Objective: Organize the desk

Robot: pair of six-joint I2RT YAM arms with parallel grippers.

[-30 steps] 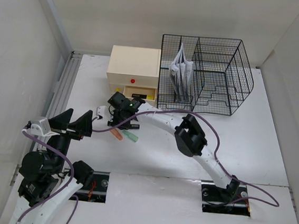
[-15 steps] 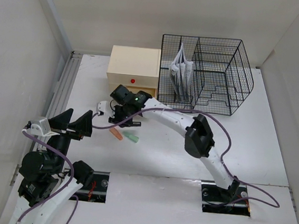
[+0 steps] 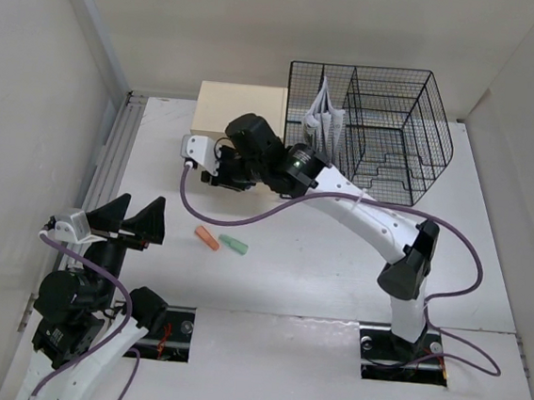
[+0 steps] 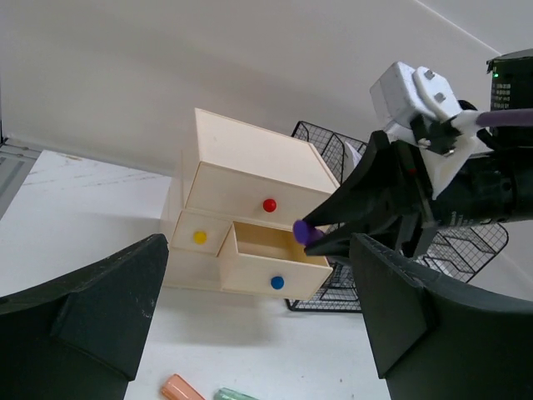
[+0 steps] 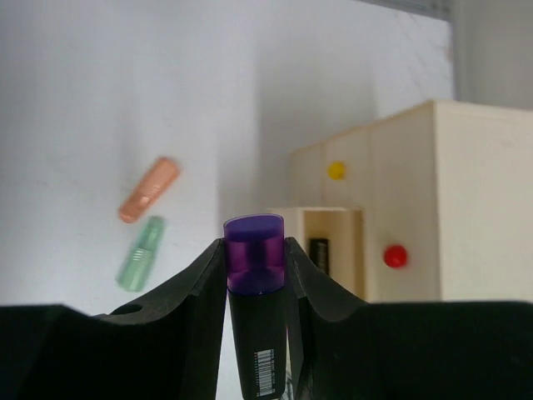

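Observation:
The white desk [image 3: 337, 263] carries a cream drawer box [image 3: 234, 102] at the back. My right gripper [image 3: 217, 169] is shut on a black highlighter with a purple cap [image 5: 255, 250] and holds it above the open lower drawer [image 5: 321, 250]. That drawer has a blue knob [image 4: 277, 282], and a dark item [image 5: 317, 254] lies inside. From the left wrist view the purple cap [image 4: 302, 232] sits just over the drawer's rim. My left gripper [image 3: 137, 221] is open and empty at the left, also in its own view [image 4: 250, 333].
An orange highlighter [image 3: 207, 238] and a green one [image 3: 234, 245] lie on the desk in front of the box. A black wire-mesh rack [image 3: 387, 136] holding a grey-and-white cloth stands right of the box. Grey rails [image 3: 110, 161] run along the left edge.
My right arm has lifted from the desk near the orange and green highlighters and moved back toward the drawer box with the purple highlighter. The left arm has not moved.

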